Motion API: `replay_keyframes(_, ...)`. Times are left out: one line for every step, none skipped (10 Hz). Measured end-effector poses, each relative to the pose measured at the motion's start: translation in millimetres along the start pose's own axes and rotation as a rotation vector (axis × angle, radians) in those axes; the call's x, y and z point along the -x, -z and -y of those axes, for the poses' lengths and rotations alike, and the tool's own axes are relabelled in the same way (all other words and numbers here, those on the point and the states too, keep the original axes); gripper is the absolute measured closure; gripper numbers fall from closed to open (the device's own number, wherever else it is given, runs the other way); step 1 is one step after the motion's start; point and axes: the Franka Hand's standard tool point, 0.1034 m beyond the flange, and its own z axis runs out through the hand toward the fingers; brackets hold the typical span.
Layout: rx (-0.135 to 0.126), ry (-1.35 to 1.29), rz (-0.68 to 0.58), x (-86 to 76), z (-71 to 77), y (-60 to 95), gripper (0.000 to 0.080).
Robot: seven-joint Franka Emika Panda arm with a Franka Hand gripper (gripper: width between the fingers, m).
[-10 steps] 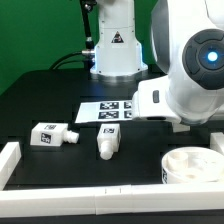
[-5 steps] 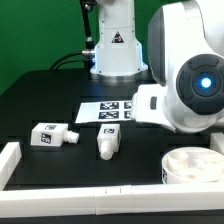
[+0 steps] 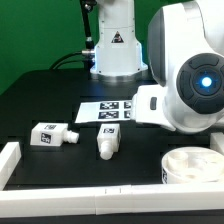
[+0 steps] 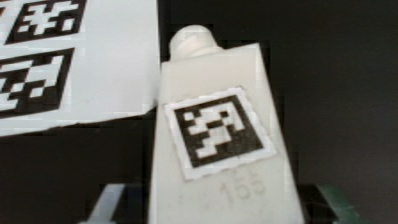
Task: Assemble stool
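Leg (image 4: 214, 120): laid flat just beside the marker board (image 4: 63, 60).
Claw (image 4: 222, 208): fingers seen apart.
Seat disc (image 3: 193, 165): placed by a desk corner.

The round white seat disc (image 3: 190, 163) sits rim-up at the exterior view's lower right, with a tag on its wall. One blocky leg (image 3: 50, 134) lies on its side at that view's left, narrow end pointing right. A second leg (image 3: 108, 142) lies near the middle. The wrist view shows a tagged leg (image 4: 214, 130) lying flat, tag upward.
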Motion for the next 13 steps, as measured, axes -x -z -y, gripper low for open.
replay_keyframes(-0.006,0.008,0.002,6.4,-4.7,12.3,0.0478)
replay_keyframes(-0.018,0.010,-0.010,14.7,-9.3,32.0,0.0478)
replay_keyframes(-0.025,0.027,-0.077,21.4,-8.8,58.7,0.0478)
replay_keyframes(0.002,0.140,-0.191,22.9,-9.9,82.1,0.0478)
replay_keyframes(0.049,0.264,-0.319,17.9,-9.0,84.8,0.0478)
replay_keyframes(0.032,0.225,-0.364,21.2,-8.5,78.6,0.0478)
replay_keyframes(0.026,0.224,-0.404,19.4,-9.2,81.1,0.0476)
replay_keyframes(-0.001,0.218,-0.475,17.8,-6.6,89.9,0.0476)
replay_keyframes(-0.083,0.203,-0.509,30.2,-4.8,117.4,0.0476)
replay_keyframes(-0.115,0.201,-0.567,38.3,-10.6,147.5,0.0476)
replay_keyframes(-0.120,0.202,-0.643,42.6,-9.9,159.1,0.0476)
replay_keyframes(-0.124,0.198,-0.726,39.3,-9.0,157.8,0.0476)
replay_keyframes(-0.127,0.194,-0.780,37.7,-10.1,157.7,0.0476)
